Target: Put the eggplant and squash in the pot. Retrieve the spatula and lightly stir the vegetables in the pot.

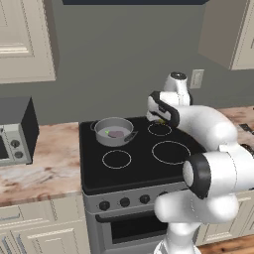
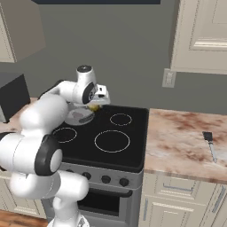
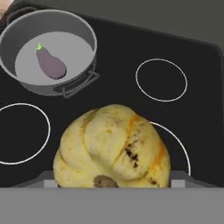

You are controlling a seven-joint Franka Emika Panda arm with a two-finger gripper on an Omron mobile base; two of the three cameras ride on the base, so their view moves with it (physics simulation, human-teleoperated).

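The arm bends over the stove (image 1: 139,163), its gripper (image 2: 95,105) pointing down and pinching the squash (image 3: 113,146) above the burners. The eggplant (image 3: 50,63) lies flat in the pot (image 3: 83,35), stem toward the rim.

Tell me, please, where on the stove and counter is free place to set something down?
Free: the three burner rings beside the pot, and the counter stretch between the stove and the spatula. Also the counter between the microwave and the stove. Crowded: the back-left burner, taken by the pot with the eggplant; above the stovetop the gripper holds the squash.
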